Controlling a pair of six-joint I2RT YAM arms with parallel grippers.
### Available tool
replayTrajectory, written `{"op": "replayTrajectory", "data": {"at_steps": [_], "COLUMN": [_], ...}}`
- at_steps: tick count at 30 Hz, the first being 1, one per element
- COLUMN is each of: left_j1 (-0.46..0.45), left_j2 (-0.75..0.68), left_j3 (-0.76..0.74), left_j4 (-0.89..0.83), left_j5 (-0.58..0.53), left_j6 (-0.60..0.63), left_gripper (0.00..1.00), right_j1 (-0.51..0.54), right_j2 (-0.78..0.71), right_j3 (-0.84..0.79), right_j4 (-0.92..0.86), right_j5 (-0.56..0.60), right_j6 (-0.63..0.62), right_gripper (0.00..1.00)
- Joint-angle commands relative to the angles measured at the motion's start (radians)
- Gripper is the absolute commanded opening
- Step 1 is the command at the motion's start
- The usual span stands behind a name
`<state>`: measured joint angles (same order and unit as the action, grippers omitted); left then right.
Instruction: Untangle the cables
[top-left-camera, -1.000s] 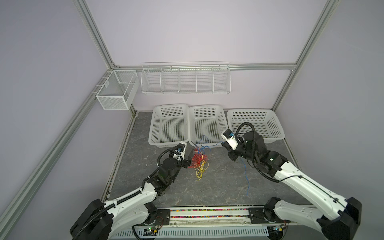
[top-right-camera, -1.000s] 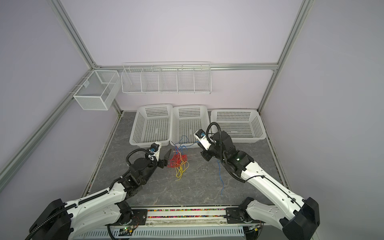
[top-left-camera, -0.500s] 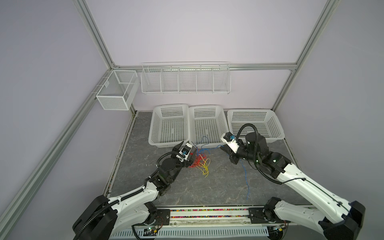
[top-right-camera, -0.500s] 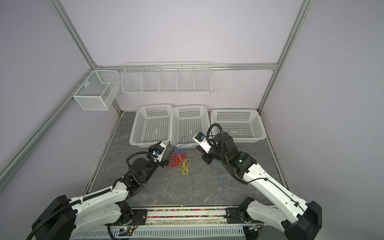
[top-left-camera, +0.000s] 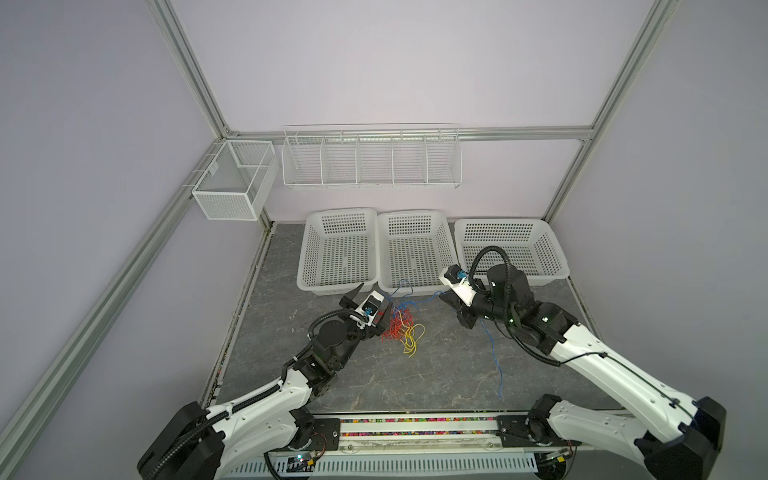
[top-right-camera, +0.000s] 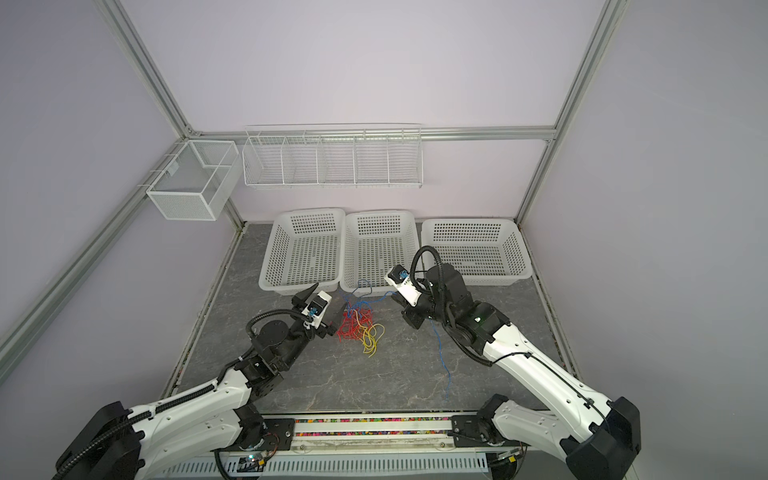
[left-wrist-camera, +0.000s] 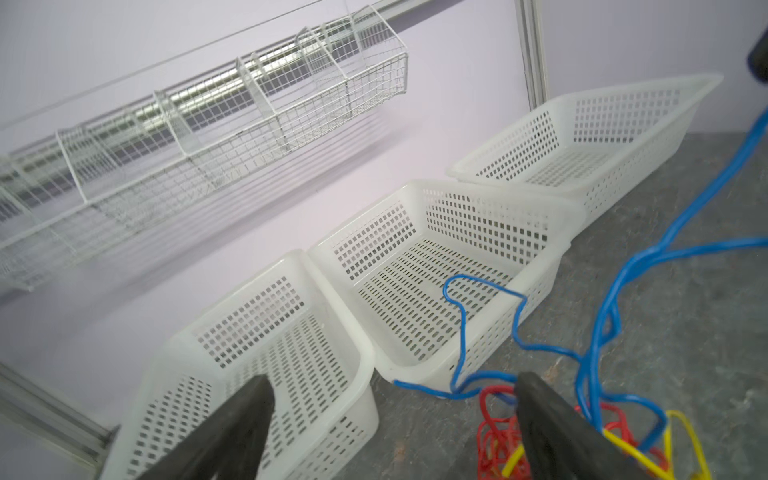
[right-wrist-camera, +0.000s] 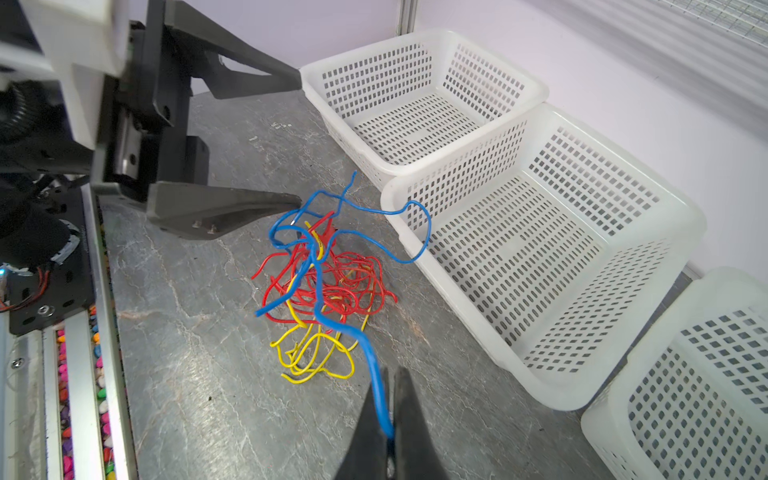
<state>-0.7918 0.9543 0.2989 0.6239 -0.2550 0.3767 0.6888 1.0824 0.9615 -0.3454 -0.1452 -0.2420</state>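
Note:
The cables (top-left-camera: 401, 328) (top-right-camera: 357, 326) lie as a red, yellow and blue tangle on the grey floor in front of the middle basket. My right gripper (right-wrist-camera: 392, 372) (top-left-camera: 446, 297) is shut on a blue cable (right-wrist-camera: 374, 365). That cable runs from the tangle (right-wrist-camera: 328, 286) through the jaws, and its free length trails over the floor (top-left-camera: 494, 353). My left gripper (left-wrist-camera: 392, 380) (top-right-camera: 330, 296) is open wide just left of the tangle. One finger (left-wrist-camera: 540, 415) hovers over the red loops (left-wrist-camera: 494, 419), and nothing is gripped.
Three white perforated baskets (top-left-camera: 338, 224) (top-left-camera: 413, 222) (top-left-camera: 511, 228) stand in a row behind the tangle. One blue loop (left-wrist-camera: 457, 299) leans on the middle basket's front wall. A wire shelf (top-left-camera: 370, 166) and a mesh box (top-left-camera: 232, 187) hang on the walls.
My left gripper's jaws have spread wider beside the tangle. The right gripper has shifted slightly while staying shut on the blue cable.

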Motion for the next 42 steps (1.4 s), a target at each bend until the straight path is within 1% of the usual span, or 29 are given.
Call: {"op": "replayTrajectory", "data": {"at_steps": [1, 3, 5, 8, 10, 11, 14, 15, 17, 19, 25, 31, 38, 42], "left_j1": [0.006, 0.006, 0.007, 0.007, 0.012, 0.028, 0.116, 0.138, 0.151, 0.152, 0.152, 0.151, 0.151, 0.151], "left_j2": [-0.025, -0.022, -0.021, -0.017, -0.018, -0.016, 0.008, 0.018, 0.029, 0.036, 0.081, 0.125, 0.186, 0.214], "left_j3": [0.08, 0.1, 0.091, 0.093, 0.112, 0.139, 0.216, 0.231, 0.238, 0.245, 0.317, 0.348, 0.39, 0.386], "left_j4": [-0.166, -0.217, -0.215, -0.241, -0.293, -0.356, -0.498, -0.516, -0.511, -0.504, -0.532, -0.528, -0.578, -0.579], "left_j5": [-0.052, -0.059, -0.052, -0.039, -0.021, -0.002, 0.146, 0.192, 0.251, 0.268, 0.372, 0.457, 0.474, 0.434], "left_j6": [-0.171, -0.257, -0.324, -0.401, -0.454, -0.5, -0.673, -0.722, -0.778, -0.824, -0.884, -0.921, -0.932, -0.952], "left_gripper": [0.95, 0.95, 0.95, 0.94, 0.93, 0.93, 0.89, 0.87, 0.86, 0.85, 0.81, 0.79, 0.72, 0.68], "right_j1": [-0.007, -0.008, -0.01, -0.009, -0.009, -0.009, -0.009, -0.01, -0.009, -0.009, -0.009, -0.005, 0.009, 0.02], "right_j2": [0.017, 0.026, 0.028, 0.027, 0.024, 0.021, 0.007, 0.003, -0.003, -0.004, 0.005, 0.019, 0.019, 0.015], "right_j3": [0.028, 0.03, 0.026, 0.015, 0.01, 0.004, -0.018, -0.023, -0.034, -0.039, -0.041, -0.04, -0.037, -0.034], "right_j4": [0.016, 0.021, 0.027, 0.036, 0.039, 0.045, 0.074, 0.084, 0.098, 0.103, 0.114, 0.134, 0.158, 0.163], "right_j5": [0.071, 0.103, 0.101, 0.097, 0.108, 0.118, 0.13, 0.129, 0.132, 0.136, 0.146, 0.14, 0.127, 0.124], "right_j6": [0.026, 0.051, 0.058, 0.056, 0.052, 0.052, 0.048, 0.046, 0.042, 0.04, 0.026, 0.007, -0.015, -0.024], "right_gripper": [0.06, 0.06, 0.06, 0.06, 0.06, 0.06, 0.06, 0.06, 0.06, 0.06, 0.06, 0.06, 0.06, 0.06]}}
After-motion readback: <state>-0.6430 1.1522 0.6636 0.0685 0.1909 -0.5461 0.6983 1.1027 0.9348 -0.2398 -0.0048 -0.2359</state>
